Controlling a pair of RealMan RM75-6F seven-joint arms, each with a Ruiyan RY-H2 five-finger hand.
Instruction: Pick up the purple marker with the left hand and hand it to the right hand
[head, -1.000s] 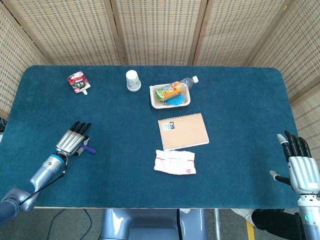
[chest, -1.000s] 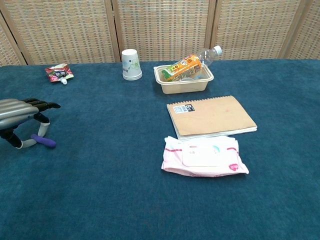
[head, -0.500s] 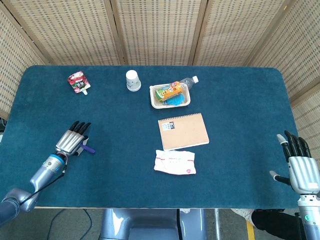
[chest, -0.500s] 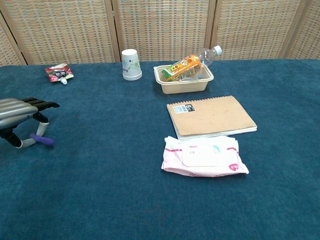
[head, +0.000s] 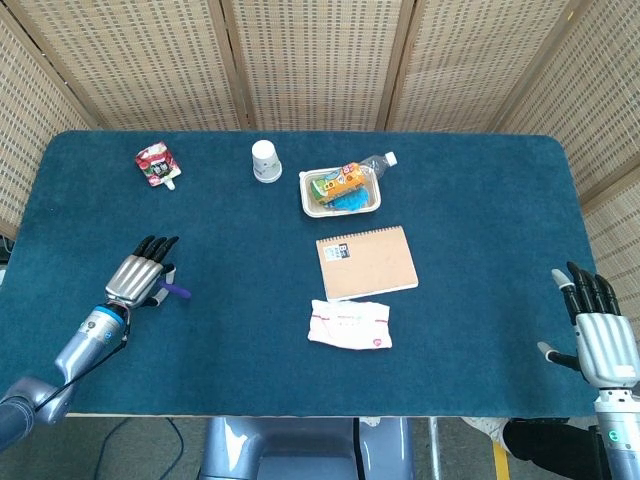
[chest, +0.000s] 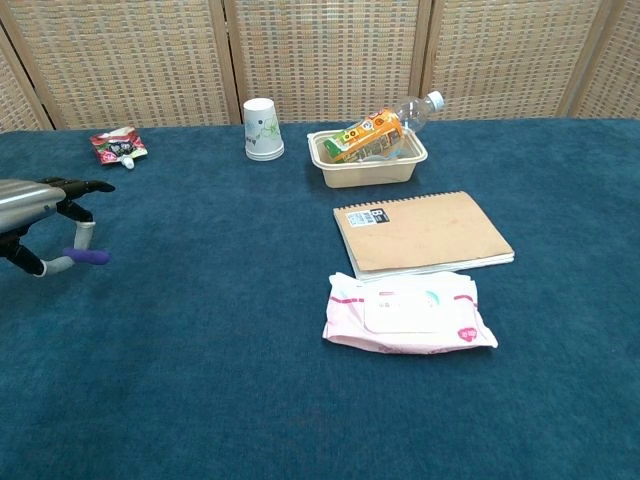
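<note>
The left robot hand (head: 139, 276) hides most of the purple marker (head: 177, 291).

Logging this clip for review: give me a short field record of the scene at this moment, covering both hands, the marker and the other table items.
left hand: pinches the purple marker, lifted off the cloth
right hand: empty, fingers spread, at the table's near right edge
handover: not yet done
tray: holds juice carton and plastic bottle
other items: paper cup, notebook, wipes pack, red pouch
</note>
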